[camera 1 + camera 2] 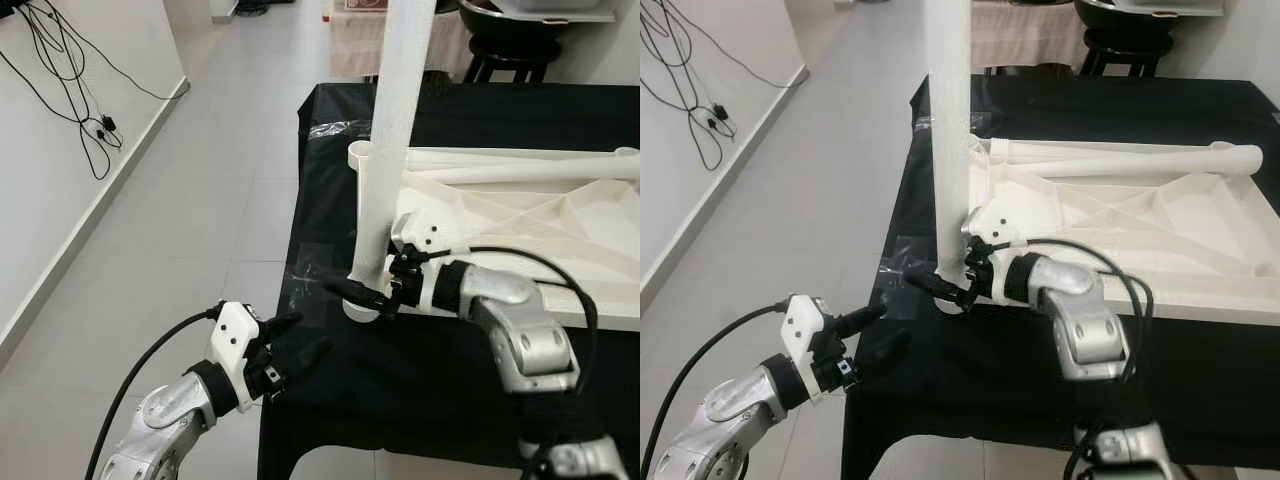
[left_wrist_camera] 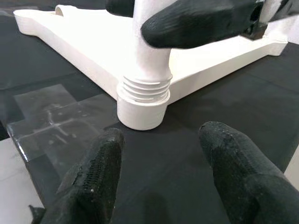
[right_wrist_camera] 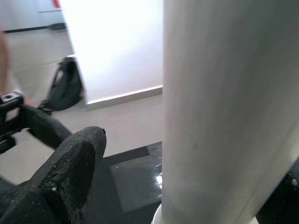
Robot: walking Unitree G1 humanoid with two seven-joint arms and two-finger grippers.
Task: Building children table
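Nearest the camera, left gripper (image 1: 300, 345) hovered at the near-left edge of the black-covered table (image 1: 420, 390), fingers (image 2: 93, 182) spread wide, holding nothing, pointed at the table corner socket. Just beyond it, a taped clear patch (image 2: 46, 116) lay on the cloth. Right gripper (image 1: 372, 296) sat further in, fingers open around the base of the upright white table leg (image 1: 392, 130), one finger (image 3: 60, 182) on the leg's outer side. Leg stood vertical in the threaded corner socket (image 2: 142, 100) of the upside-down white tabletop (image 1: 520, 230), threads partly exposed above the socket. Behind, another white leg (image 1: 520, 170) lay flat across the tabletop's far side. Farther off: grey tiled floor (image 1: 200, 200), black cables (image 1: 70, 80) along the left wall, a dark stool (image 1: 510, 50).
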